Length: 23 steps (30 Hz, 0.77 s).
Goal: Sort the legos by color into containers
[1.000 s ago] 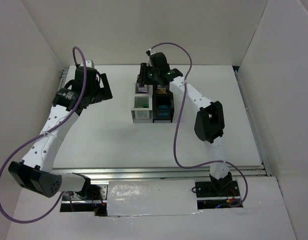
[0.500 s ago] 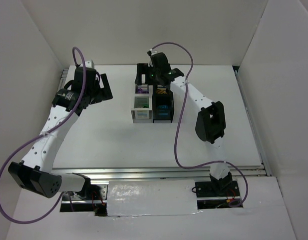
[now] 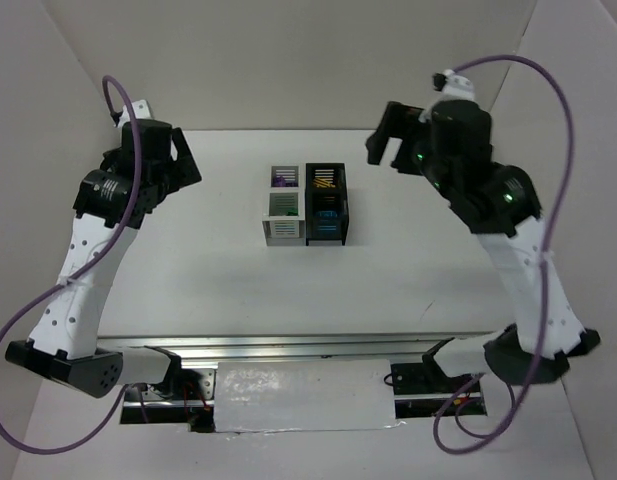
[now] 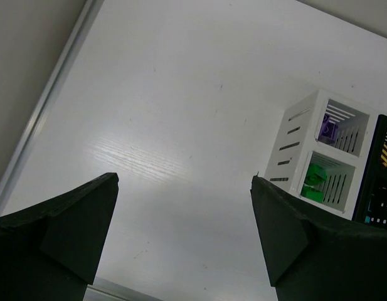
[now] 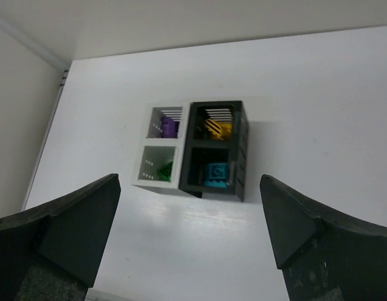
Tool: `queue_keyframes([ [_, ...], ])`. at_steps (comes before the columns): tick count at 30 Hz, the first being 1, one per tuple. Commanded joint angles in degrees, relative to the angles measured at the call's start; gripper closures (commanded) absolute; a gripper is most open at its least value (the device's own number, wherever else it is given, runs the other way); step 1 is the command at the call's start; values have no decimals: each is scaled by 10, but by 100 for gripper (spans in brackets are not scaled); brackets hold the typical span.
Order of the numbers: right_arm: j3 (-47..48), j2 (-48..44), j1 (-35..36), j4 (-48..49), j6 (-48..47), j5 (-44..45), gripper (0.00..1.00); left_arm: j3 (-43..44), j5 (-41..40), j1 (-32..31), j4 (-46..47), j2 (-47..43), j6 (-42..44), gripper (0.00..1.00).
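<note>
The containers (image 3: 306,240) stand mid-table as a 2x2 block, white bins on the left, black on the right. A purple lego (image 3: 283,181) lies in the far white bin and a green lego (image 3: 285,207) in the near white one. The far black bin holds a yellow lego (image 3: 326,183), the near black one a cyan lego (image 3: 328,217). My left gripper (image 3: 186,160) hangs open over the far left of the table, empty. High at the far right my right gripper (image 3: 384,138) is open and empty too, looking down on the containers (image 5: 243,150).
White walls enclose the table on the left, back and right. The table's metal rail (image 3: 318,345) runs along the near edge in front of the arm bases. In the left wrist view the white bins (image 4: 293,150) sit to the right of my open fingers.
My right gripper opened above the far bins, then the arm swung up and away to the right. The left arm rose and drew back a little to the left.
</note>
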Motion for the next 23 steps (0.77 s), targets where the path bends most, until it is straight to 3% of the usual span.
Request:
queue_keyframes([
  [1, -36, -67, -1, -165, 39, 100, 0, -7, -25, 1, -17, -22, -4, 0],
  [8, -161, -251, -7, -179, 64, 154, 0, -126, -36, 1, 26, -118, -18, 0],
  [10, -192, -296, -9, -170, 63, 182, 0, -132, -63, 1, -19, -128, -31, 0],
  [13, -210, -346, -9, -168, 53, 213, 0, -146, -107, 1, -79, -141, -76, 0],
  [18, -207, -381, -10, -217, 45, 244, 0, -222, -65, 1, -1, -265, -57, 0],
  [23, -251, -437, -9, -171, 47, 216, 0, -219, -76, 1, -3, -290, -49, 0],
])
